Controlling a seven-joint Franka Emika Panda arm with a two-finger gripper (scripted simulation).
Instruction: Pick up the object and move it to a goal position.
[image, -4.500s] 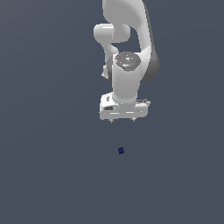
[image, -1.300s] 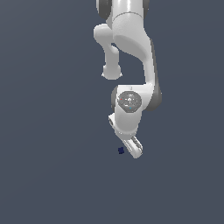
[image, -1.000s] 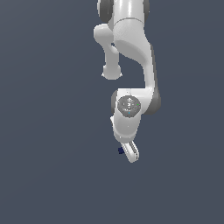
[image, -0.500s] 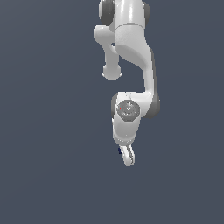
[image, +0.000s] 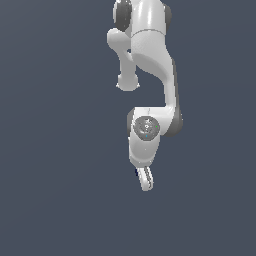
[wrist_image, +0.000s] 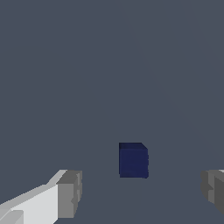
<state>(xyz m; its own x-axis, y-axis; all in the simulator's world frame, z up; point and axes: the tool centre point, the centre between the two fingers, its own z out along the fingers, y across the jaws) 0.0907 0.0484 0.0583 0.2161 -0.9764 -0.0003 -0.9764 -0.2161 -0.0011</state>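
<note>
Presently catalogued, largest item first.

Table (image: 55, 165): plain slate-grey surface, unmarked, filling both views; no goal marker shows on it.

Arm (image: 150, 55): white Franka, reaching down the middle of the exterior view, wrist joint low and the hand pointed at the table.

Tool (wrist_image: 140, 192): spread wide, holding nothing. In the wrist view one grey fingertip (wrist_image: 70, 194) shows on one side and the other at the opposite edge, with clear table between each and the cube. In the exterior view the tool (image: 145, 181) is seen nearly edge-on, so its opening cannot be read there.

Object (wrist_image: 133, 160): tiny dark navy-blue cube, resting on the table, lying between the two fingertips but touching neither, somewhat ahead of them in the wrist view. In the exterior view only a dark sliver (image: 136, 171) shows beside the tool.

Step in hand, by judgement: the approach before the grasp, with the tool straddling the cube. Next move likely calls for a little more descent until the pads sit level with the cube's sides, then an even closing, then a lift toward the goal.
</note>
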